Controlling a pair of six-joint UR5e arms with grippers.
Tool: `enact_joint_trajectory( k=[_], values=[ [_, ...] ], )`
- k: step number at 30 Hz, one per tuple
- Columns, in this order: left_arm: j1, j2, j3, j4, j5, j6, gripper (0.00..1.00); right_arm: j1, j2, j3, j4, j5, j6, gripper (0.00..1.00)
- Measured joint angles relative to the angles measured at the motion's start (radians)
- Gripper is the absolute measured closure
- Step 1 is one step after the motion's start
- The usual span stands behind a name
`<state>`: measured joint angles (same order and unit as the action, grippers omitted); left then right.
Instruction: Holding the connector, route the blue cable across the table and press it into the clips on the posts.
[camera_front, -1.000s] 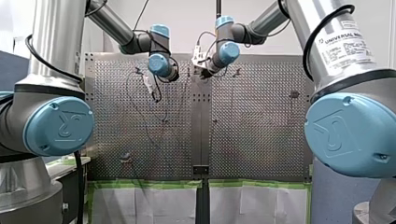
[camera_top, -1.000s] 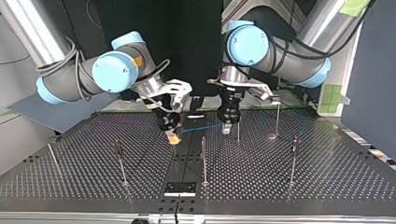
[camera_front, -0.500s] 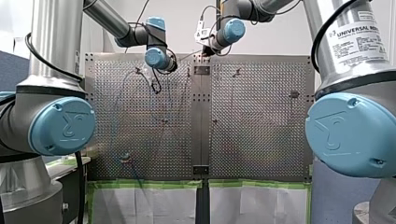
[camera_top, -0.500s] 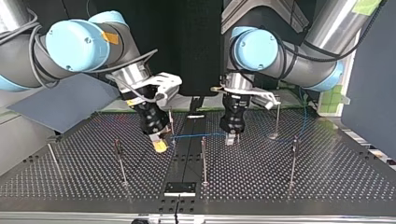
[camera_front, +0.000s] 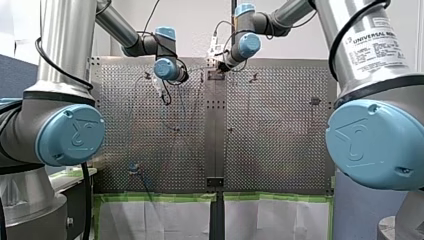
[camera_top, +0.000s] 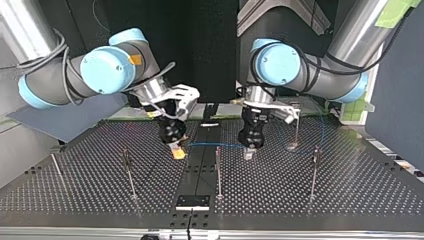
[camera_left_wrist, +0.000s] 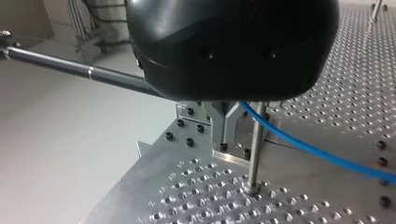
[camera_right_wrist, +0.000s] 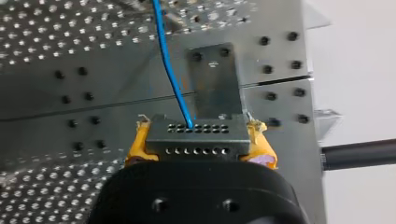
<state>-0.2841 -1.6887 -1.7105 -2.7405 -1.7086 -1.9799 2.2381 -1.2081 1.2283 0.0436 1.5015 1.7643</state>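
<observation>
In the right wrist view my right gripper is shut on a grey connector with rows of small holes, one yellow pad on each side of it. The blue cable leaves the connector and runs ahead over the plate. In the top view the cable stretches level from my right gripper to my left gripper. My left gripper's metal fingers are shut, and the cable comes out beside them, next to a thin post.
Thin posts stand on the perforated table in the top view: one at the middle, two towards the view's left, two at its right. A small black plate lies at the near edge.
Both grippers have shifted a little toward the top view's camera and higher. The cable between them, slanted a second ago, now lies level.
</observation>
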Motion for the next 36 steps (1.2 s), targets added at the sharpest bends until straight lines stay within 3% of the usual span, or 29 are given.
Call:
enact_joint_trajectory(
  k=[9, 21, 36],
  values=[
    [0.007, -0.021, 0.014, 0.003, 0.029, -0.003, 1.00, -0.011, 0.029, 0.000, -0.009, -0.002, 0.006, 1.00],
    [0.017, -0.073, 0.062, 0.014, 0.046, -0.010, 1.00, -0.041, 0.047, 0.000, -0.032, -0.039, 0.018, 1.00],
    [0.048, -0.170, 0.170, -0.006, 0.082, -0.013, 1.00, -0.099, 0.073, -0.006, -0.063, -0.071, 0.037, 1.00]
  ],
)
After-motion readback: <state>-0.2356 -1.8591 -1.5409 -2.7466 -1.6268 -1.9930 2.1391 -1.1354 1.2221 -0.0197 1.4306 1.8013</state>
